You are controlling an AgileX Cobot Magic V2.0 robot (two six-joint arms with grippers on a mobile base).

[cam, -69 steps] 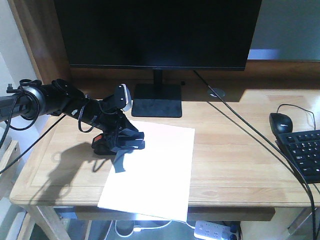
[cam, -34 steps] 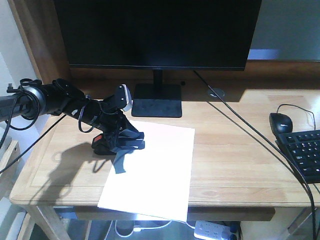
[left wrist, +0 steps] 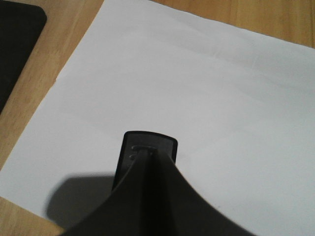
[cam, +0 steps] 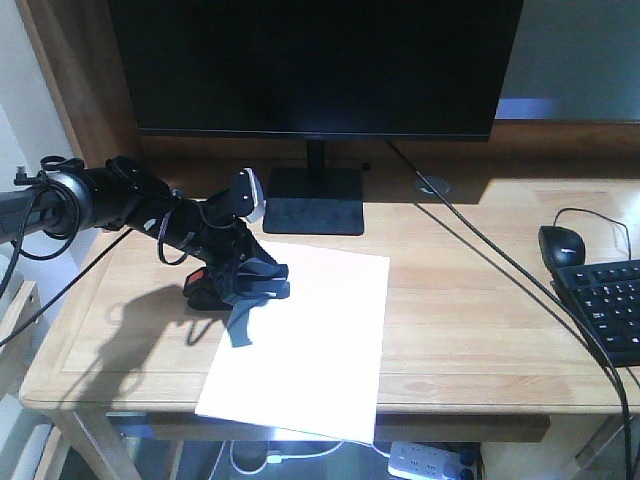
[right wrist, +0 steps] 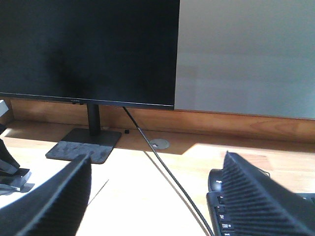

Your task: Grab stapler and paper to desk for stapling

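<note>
From the front view, the left arm reaches in from the left edge of the tabletop [cam: 480, 300] and lies low and almost flat. Its left hand [cam: 243, 292] points down at the far left part of the paper [cam: 305, 345]. The hand's shut fingers rest on top of the black stapler [cam: 205, 285], and a red patch shows at the stapler's left end. The stapler sits at the paper's left edge. The paper lies in the middle of the tabletop, and its near end hangs a little over the front edge. A big dark monitor [cam: 315, 65] stands at the back edge. A black mouse [cam: 561, 243] and a keyboard [cam: 610, 310] sit near the right edge.

From the left wrist view, the stapler's black nose [left wrist: 145, 157] rests over the white paper [left wrist: 197, 88].

From the right wrist view, the right hand [right wrist: 152, 196] hangs above the tabletop, with its two ribbed fingers [right wrist: 256, 196] spread wide and holding nothing.
</note>
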